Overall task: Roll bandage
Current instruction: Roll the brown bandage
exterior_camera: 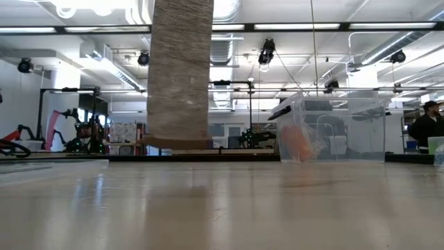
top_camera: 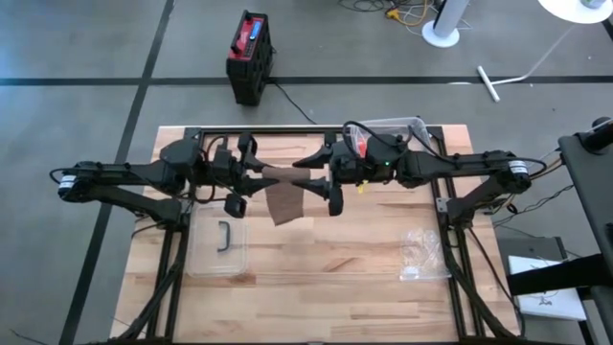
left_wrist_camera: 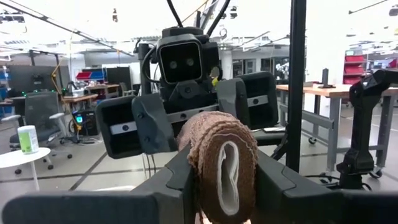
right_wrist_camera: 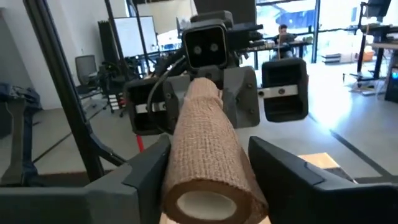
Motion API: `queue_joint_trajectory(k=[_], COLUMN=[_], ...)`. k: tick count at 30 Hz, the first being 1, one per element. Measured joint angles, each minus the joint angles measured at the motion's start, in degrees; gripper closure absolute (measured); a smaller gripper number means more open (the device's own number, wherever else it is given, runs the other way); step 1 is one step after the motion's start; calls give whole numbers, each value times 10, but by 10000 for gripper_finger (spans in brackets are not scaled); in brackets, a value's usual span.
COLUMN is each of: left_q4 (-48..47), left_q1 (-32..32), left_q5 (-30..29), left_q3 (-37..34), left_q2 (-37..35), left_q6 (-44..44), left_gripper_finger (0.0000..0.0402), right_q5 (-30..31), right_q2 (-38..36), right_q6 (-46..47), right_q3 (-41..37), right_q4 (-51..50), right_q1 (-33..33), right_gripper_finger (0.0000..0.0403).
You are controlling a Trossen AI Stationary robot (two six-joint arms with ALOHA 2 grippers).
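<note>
While both arms hold the bandage (top_camera: 287, 182) up off the table (top_camera: 326, 278) near the middle of its far edge, I judge the job is to keep the roll level and turn it without letting the layers slip. My left gripper (left_wrist_camera: 217, 186) is pinching one end of the roll between its fingers (left_wrist_camera: 171, 180), and that end looks squeezed into an oval. I would not clamp harder there, or the core will buckle.

My right gripper (right_wrist_camera: 208, 186) straddles the other end, and its fingers (right_wrist_camera: 146, 171) are closed against the cloth, so it is gripping. I would keep that hold light before the next turn. A loose tail hangs straight down from the roll and nearly reaches the wood in the low view. I would keep light tension on that tail so it winds on flat, edge over edge.

On the pale wood, a clear lid (top_camera: 218, 244) with a dark handle lies toward the left edge. A crumpled clear wrapper (top_camera: 421, 254) sits toward the right edge, and a clear bin (exterior_camera: 333, 128) stands at the far edge. Beyond is an open workshop with desks, and a person (exterior_camera: 427, 125) sits far off.
</note>
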Motion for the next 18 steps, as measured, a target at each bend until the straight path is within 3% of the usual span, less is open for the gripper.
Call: queue_joint_trajectory(k=[12, 18], left_q4=[43, 53], left_q1=[-1, -1], left_q5=[-24, -26], left_q3=[0, 0], left_q2=[5, 14], left_q6=[-15, -39], left_gripper_finger=[293, 266], right_q5=[1, 11], right_q2=[1, 0], right_q6=[-51, -85], right_q3=[0, 0], right_q4=[26, 33], right_q1=[0, 0], right_gripper_finger=[307, 332])
